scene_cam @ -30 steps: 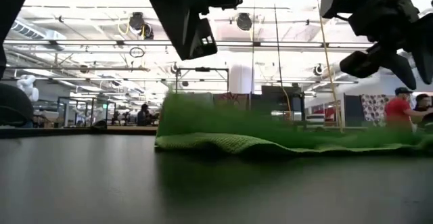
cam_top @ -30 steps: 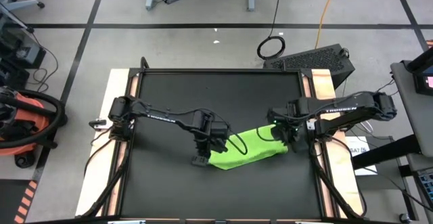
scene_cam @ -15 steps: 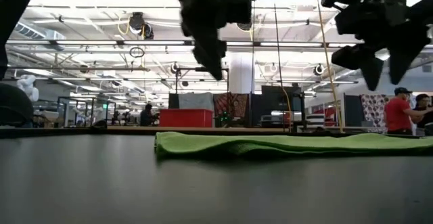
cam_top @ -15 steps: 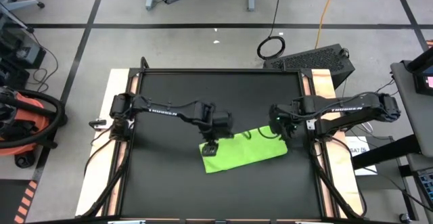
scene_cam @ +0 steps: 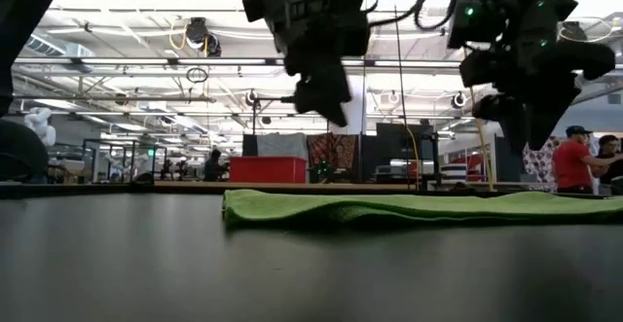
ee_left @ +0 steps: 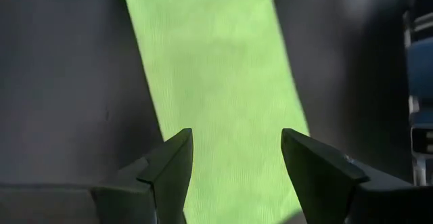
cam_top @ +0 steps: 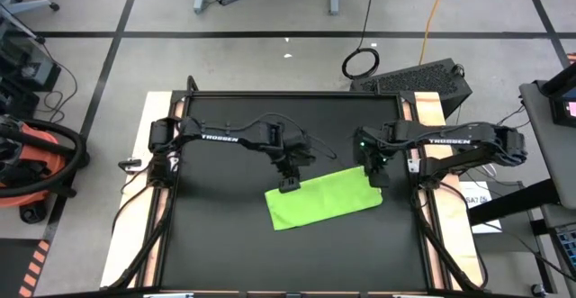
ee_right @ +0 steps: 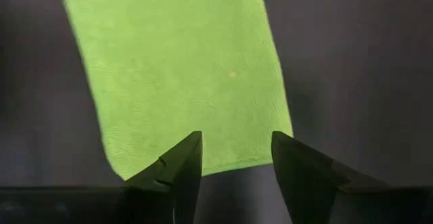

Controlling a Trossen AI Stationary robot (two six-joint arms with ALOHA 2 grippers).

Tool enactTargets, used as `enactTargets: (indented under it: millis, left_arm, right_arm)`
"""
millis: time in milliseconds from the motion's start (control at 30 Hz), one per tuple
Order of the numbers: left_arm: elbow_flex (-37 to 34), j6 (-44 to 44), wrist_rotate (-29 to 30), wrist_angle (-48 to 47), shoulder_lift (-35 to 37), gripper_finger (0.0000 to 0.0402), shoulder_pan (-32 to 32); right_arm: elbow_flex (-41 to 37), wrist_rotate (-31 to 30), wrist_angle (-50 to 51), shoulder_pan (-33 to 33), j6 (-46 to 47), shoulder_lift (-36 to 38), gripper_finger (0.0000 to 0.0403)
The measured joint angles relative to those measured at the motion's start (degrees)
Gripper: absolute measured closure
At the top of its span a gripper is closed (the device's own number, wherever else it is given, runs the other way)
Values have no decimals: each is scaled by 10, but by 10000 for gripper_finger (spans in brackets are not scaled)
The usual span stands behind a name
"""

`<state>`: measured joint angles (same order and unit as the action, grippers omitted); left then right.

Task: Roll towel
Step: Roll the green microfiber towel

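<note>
Across the middle of the high view we see the black table mat [cam_top: 234, 235] filling the tabletop, with bare wooden strips [cam_top: 162, 217] showing along its left and right edges. There are no containers on it. Lower centre-right on the mat lies the towel [cam_top: 324, 204], a lime-green strip spread flat and slightly slanted, its right end higher in the frame than its left. In the low view it sits as a thin flat band [scene_cam: 409, 207] on the dark surface, with neither gripper touching it.

The left gripper [cam_top: 289, 183] hangs just above the towel's upper left edge; in its wrist view we see its fingers [ee_left: 172, 166] spread apart with nothing between them. The right gripper [cam_top: 374, 174] hovers at the towel's upper right end; its fingers [ee_right: 183, 163] are likewise parted and empty over the cloth's short edge.

At the far right of the low view a person in a red shirt [scene_cam: 572, 166] stands in the room behind.
</note>
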<state>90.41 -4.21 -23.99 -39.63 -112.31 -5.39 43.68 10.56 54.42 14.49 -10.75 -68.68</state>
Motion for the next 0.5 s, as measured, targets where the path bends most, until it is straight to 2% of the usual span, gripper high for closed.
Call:
enactTargets:
  millis: [167, 500]
  left_arm:
    - [0, -13, 0, 24, 0, 171, 2]
    - [0, -9, 1, -8, 0, 171, 2]
  right_arm:
    - [0, 0, 0, 22, 0, -52, 234]
    - [0, -18, 0, 45, 7, -150, 234]
